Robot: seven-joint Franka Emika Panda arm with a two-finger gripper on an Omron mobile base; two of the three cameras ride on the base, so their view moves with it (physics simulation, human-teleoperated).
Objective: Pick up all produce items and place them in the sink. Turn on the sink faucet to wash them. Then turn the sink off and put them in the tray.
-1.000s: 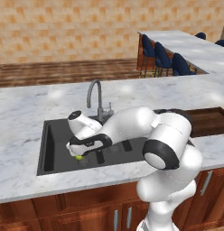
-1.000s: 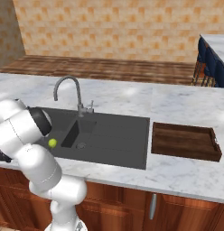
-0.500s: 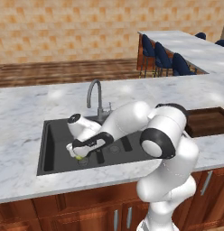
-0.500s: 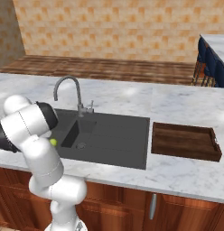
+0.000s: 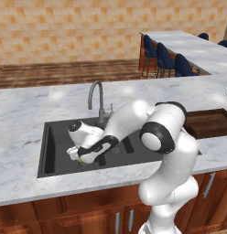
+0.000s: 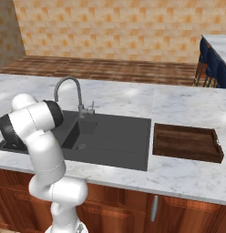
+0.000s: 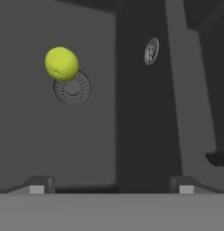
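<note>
Kitchen background, non-task items.
White marble counter (image 6: pixel 178 107), wooden cabinets (image 6: pixel 178 211) beneath with metal handle (image 6: pixel 153 208); blue bar stools (image 5: pixel 166 60) along far counter (image 5: pixel 188 45); tan tiled wall (image 6: pixel 115 27), wood floor (image 6: pixel 110 70).

**Robot body: white Panda arm, dark joints**

The arm (image 5: pixel 165 151) was glossy white, made of rounded, bulbous segments with smooth shells. Black bands ringed the joints; the biggest was a thick dark collar around the elbow bulge, seen in the left base view. A fat white column rose from the base. The wrist end was a white capped cylinder with a dark band under it. In the right base view the arm (image 6: pixel 39 136) looked the same: white shells, a dark ring at the upper joint. The fingertips (image 7: pixel 38 185) were small dark grey blocks with lighter grey pads. No cables or screws were visible.
</note>
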